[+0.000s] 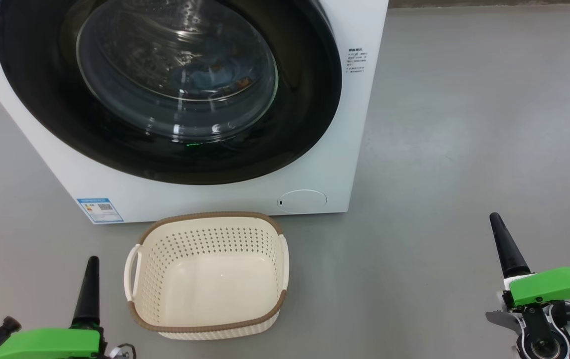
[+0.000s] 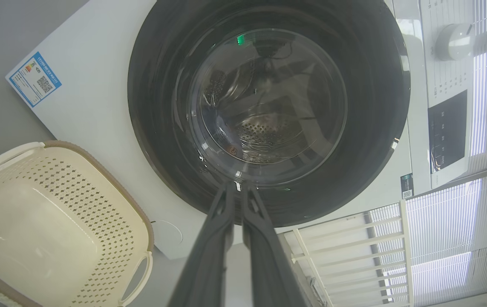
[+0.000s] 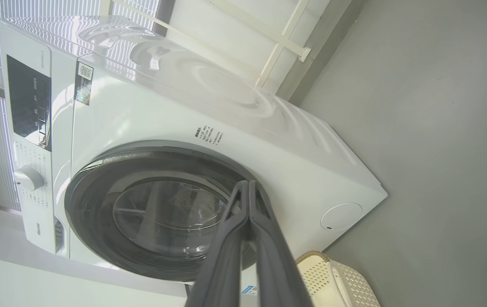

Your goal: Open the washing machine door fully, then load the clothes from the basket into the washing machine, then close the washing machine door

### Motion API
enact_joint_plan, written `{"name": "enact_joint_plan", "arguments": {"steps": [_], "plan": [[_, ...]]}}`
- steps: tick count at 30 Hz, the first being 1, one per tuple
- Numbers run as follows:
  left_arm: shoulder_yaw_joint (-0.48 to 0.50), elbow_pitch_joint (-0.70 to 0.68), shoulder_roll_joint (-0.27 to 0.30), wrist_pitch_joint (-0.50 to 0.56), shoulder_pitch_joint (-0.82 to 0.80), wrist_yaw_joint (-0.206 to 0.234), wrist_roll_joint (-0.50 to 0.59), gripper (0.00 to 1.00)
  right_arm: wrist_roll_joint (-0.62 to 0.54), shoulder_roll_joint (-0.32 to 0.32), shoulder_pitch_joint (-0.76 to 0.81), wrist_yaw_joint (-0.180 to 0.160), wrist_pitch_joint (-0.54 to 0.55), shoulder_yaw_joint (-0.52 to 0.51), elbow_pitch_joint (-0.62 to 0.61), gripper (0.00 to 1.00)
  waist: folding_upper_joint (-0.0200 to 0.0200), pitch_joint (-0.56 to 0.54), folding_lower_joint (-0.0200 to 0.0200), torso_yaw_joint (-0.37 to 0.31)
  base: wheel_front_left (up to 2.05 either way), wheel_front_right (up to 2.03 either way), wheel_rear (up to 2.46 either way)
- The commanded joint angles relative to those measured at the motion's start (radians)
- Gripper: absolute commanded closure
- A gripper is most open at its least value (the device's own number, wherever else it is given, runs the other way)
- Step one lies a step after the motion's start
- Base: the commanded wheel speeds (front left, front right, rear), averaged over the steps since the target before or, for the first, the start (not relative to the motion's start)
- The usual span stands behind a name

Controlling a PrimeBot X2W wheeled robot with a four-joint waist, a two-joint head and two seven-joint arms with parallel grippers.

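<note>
Washing machine door (image 1: pixel 167 87) sits shut, flush against the white front of the washing machine (image 1: pixel 359 129). Clothes (image 1: pixel 215 77): light-blue fabric with orange-brown marks, seen through the glass, inside the drum. Basket (image 1: pixel 210 216) stands on the grey floor (image 1: pixel 439 149), just before the washer's lower front edge, bare bottom showing. Left gripper (image 2: pixel 238 189) and right gripper (image 3: pixel 248 185): fingers pressed together, pinching nothing, both apart from the door.
</note>
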Motion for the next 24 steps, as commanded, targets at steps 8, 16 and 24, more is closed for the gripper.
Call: {"name": "enact_joint_plan", "arguments": {"steps": [8,16,24], "plan": [[0.046,-0.017,-0.001,0.030,-0.003,0.000,-0.073,1.00,0.100,0.006,0.004,0.001,0.030,-0.015,-0.024,1.00,0.0000,-0.011,0.0000,0.001,0.00,0.00,0.00],[0.061,-0.017,-0.015,0.053,-0.001,0.000,-0.134,1.00,0.175,0.017,0.010,0.001,0.054,-0.032,-0.023,1.00,0.0000,-0.021,0.0000,0.002,0.00,0.00,0.00],[0.077,-0.017,-0.030,0.077,0.001,0.001,-0.194,1.00,0.250,0.027,0.017,0.000,0.078,-0.049,-0.022,1.00,0.0000,-0.031,0.0000,0.002,0.00,0.00,0.00]]}}
